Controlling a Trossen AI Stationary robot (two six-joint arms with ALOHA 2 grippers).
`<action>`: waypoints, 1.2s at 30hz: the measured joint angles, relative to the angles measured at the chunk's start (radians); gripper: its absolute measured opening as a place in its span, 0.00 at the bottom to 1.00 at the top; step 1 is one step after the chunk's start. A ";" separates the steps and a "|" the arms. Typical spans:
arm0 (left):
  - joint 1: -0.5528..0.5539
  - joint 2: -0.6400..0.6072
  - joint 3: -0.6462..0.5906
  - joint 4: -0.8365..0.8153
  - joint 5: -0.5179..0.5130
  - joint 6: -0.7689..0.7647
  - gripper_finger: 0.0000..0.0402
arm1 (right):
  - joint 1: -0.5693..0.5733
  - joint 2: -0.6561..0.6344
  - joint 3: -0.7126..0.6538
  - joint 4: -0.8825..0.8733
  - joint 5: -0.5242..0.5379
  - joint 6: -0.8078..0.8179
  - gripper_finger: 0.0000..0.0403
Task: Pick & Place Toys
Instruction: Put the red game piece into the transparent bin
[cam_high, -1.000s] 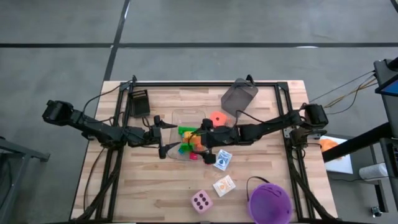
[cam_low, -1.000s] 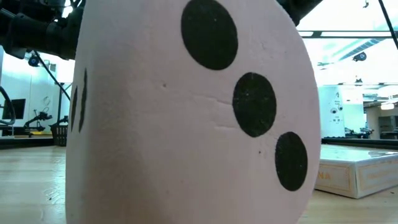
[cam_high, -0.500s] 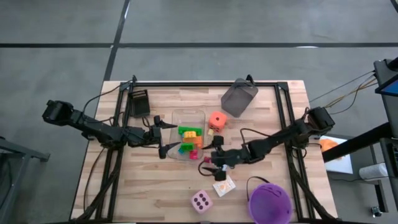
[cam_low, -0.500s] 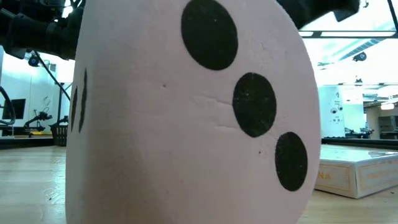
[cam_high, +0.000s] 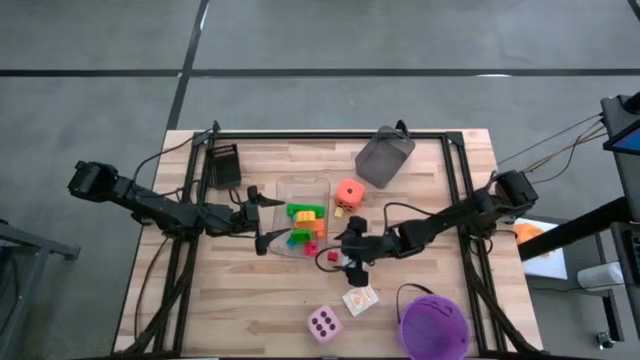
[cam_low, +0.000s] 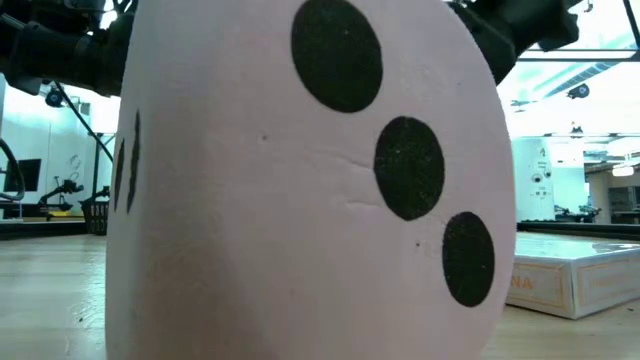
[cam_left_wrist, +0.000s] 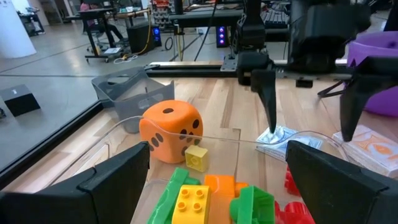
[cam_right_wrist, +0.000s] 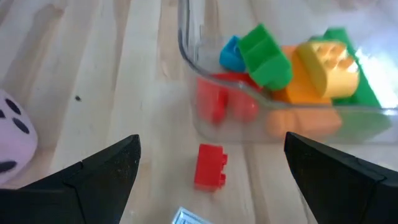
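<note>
A clear tray at mid-table holds green, yellow, orange and red bricks. An orange die sits beside it, and a loose red brick lies on the wood near the tray's right wall. My right gripper hangs open, fingers pointing down over a blue card next to that brick, touching nothing. My left gripper waits open at the tray's left side. A pink die and an orange card lie toward the near edge.
A grey bin stands at the back, a purple bucket at the near right, and a black holder at the back left. The pink die fills the low view. Bare wood lies at the near left.
My right gripper has left the space above the tray and swung toward the table's near edge while sinking and rolling. It now hangs over the blue card beside the red brick, still open. The orange die shows fully again.
</note>
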 joint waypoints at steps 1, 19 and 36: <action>0.000 0.000 0.000 0.000 0.000 0.000 0.94 | -0.005 0.009 0.000 -0.002 -0.011 0.006 0.98; 0.000 0.000 0.000 -0.005 0.000 0.001 0.94 | -0.057 0.144 0.048 -0.020 -0.089 0.036 0.98; 0.000 0.000 0.000 -0.011 0.000 0.001 0.94 | -0.058 0.183 0.108 -0.125 -0.089 0.039 0.57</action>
